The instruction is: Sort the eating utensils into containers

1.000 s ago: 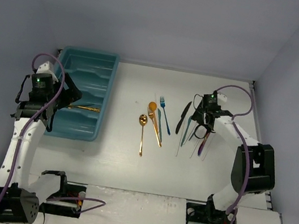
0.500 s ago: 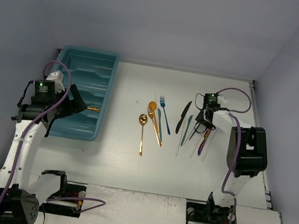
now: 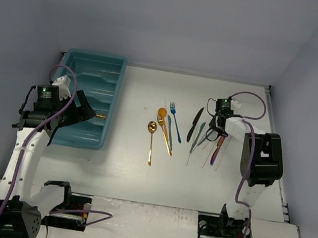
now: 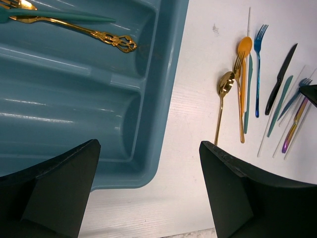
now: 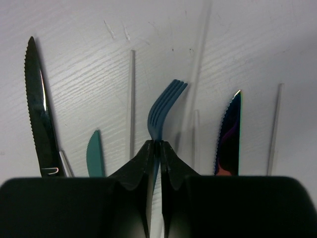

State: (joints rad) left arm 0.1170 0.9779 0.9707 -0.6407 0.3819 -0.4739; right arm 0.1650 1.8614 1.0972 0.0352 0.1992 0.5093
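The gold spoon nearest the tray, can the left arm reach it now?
Probably yes. The left end effector hangs open over the tray's near right corner, and nothing lies between it and the gold spoon, whose handle lies free.

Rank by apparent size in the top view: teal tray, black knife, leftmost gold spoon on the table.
Teal tray, far largest.
Then gold spoon and black knife: similar length, too close to rank.

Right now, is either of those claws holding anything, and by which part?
Yes. The right gripper is shut on the slate-blue fork, pinching its neck just below the tines. The left gripper is open and holds nothing.
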